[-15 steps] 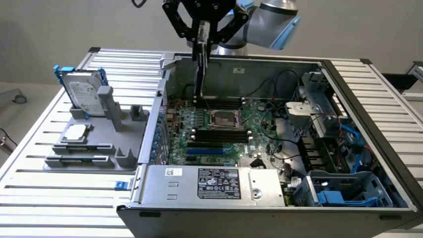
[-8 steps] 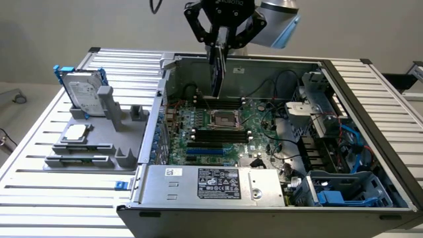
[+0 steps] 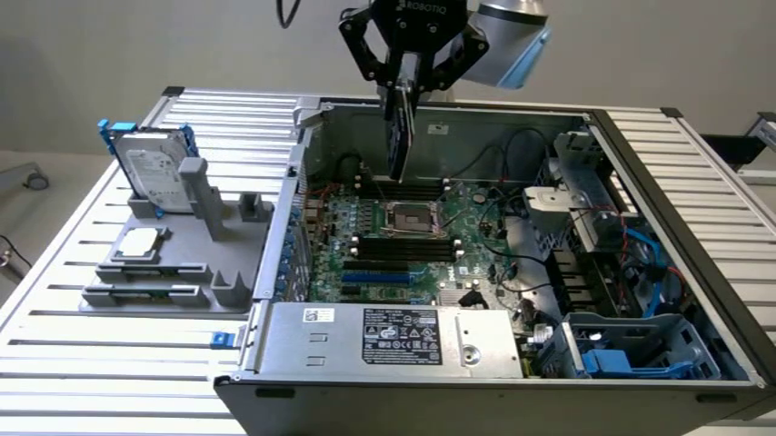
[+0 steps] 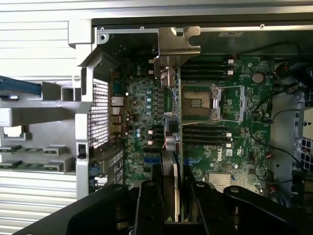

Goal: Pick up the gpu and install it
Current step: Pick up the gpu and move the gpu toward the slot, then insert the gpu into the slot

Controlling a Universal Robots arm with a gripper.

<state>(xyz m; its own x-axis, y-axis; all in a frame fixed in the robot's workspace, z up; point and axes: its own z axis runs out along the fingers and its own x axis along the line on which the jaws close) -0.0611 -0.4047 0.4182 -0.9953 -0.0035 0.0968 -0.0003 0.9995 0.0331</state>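
Exterior view: the gpu (image 3: 399, 136) is held edge-down, clamped between the fingers of the claw (image 3: 408, 84), above the open computer case (image 3: 485, 400) on the table (image 3: 97, 381), apparently not yet seated in the motherboard (image 3: 363, 227). If it is misaligned, its bracket could be caught on the case wall or its edge struck against board components. Counted: one gpu, one claw, one case, one hard drive (image 3: 155, 173), one power supply (image 3: 388, 334).

The claw (image 3: 406, 84) points straight down, clamped on the gpu's (image 3: 398, 136) upper edge.
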